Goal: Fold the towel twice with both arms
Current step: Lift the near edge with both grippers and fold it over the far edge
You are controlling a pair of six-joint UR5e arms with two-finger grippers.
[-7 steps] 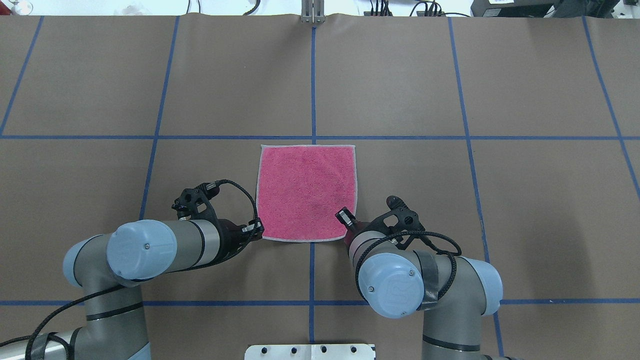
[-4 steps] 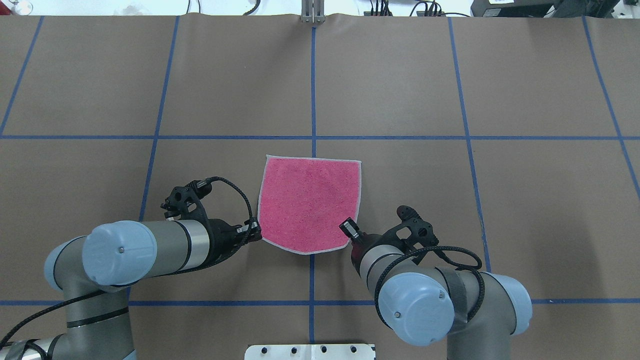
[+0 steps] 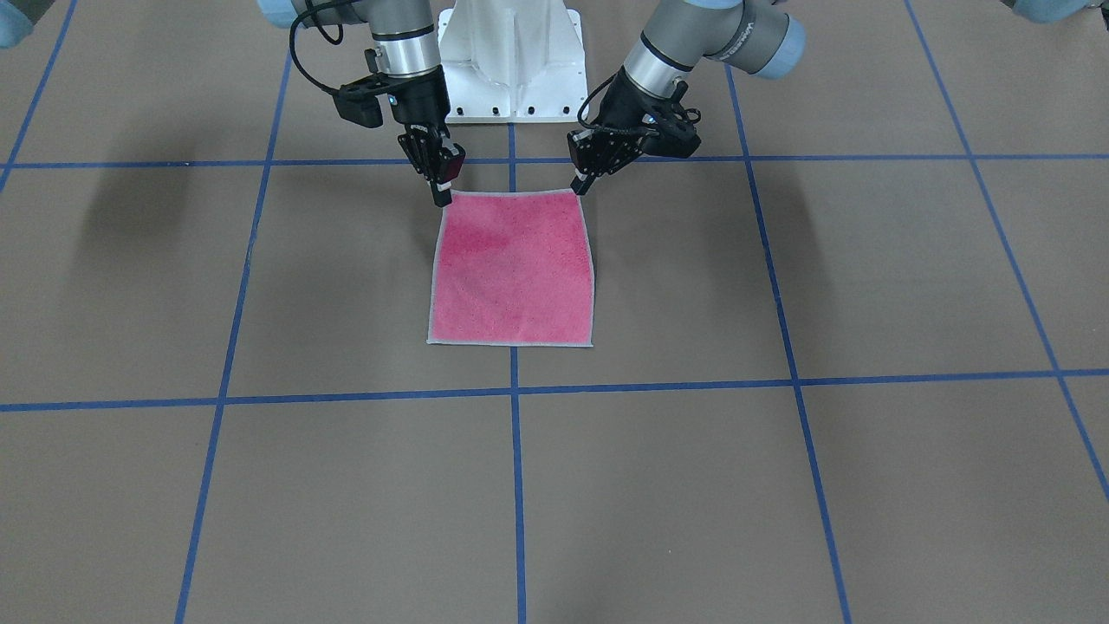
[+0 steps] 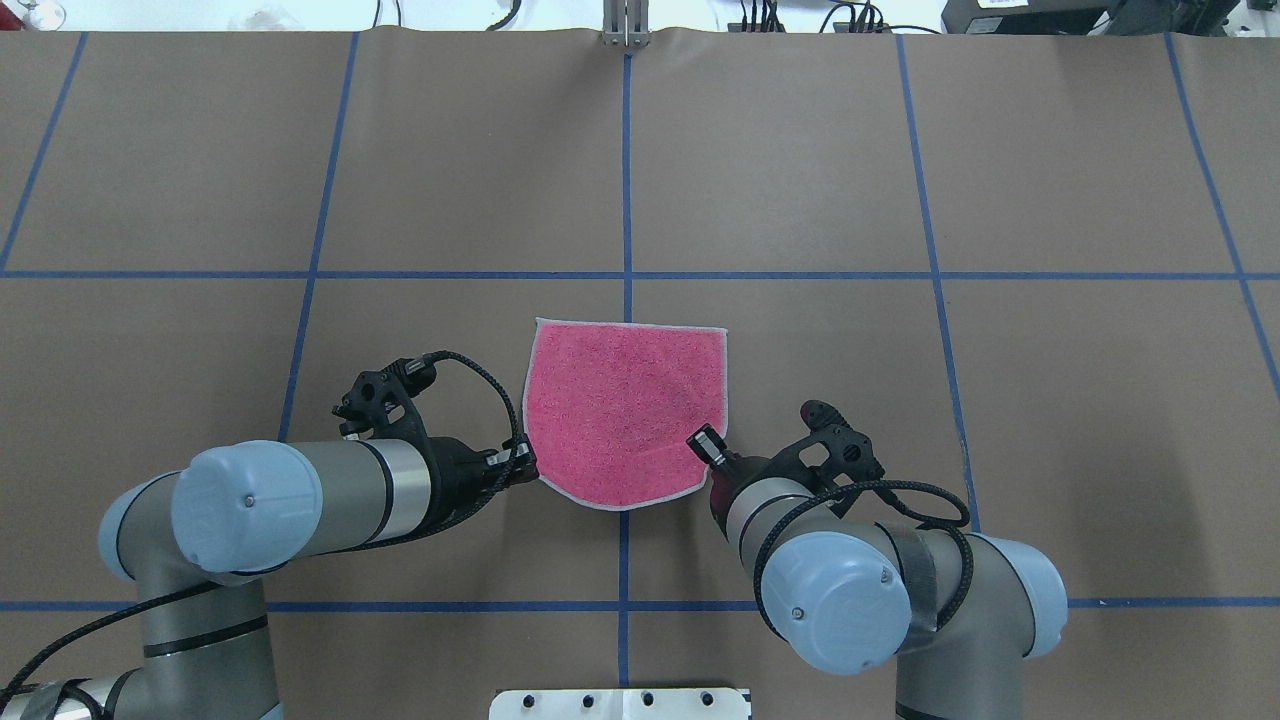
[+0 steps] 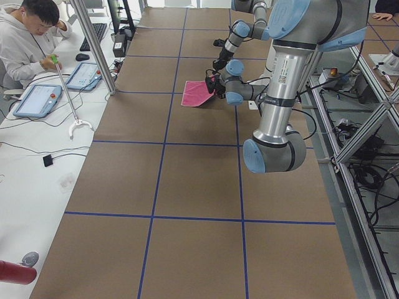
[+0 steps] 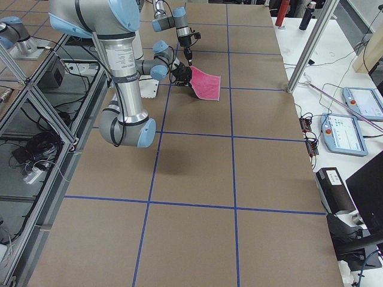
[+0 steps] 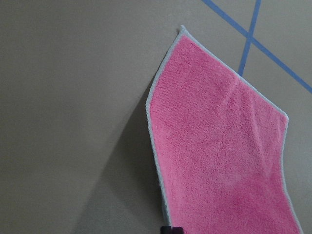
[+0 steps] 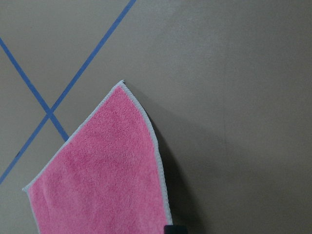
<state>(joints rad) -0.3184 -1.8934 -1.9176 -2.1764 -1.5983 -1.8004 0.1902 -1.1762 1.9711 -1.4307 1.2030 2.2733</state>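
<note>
Right, nearest the base: 2 arms, L arm (image 4: pixel 290 500) & R arm (image 4: pixel 850 595), both bent low, reaching fwd w/ wrists angled in toward the middle. 2 grippers: L gripper (image 4: pixel 515 466) is pinched on the near-left corner of the towel (image 4: pixel 625 410), R gripper (image 4: pixel 706 444) is pinched on its near-right corner. Both corners are raised off the table (image 4: pixel 800 150), so the near edge sags in a curve btwn them. 1 towel, pink face up, pale edging all round, straddling the centre blue tape line (image 4: pixel 627 180). Its far edge lies flat & straight on the table, near the cross line. Beyond that & to both sides, wide brown surface w/ blue grid gives room to swing.
</note>
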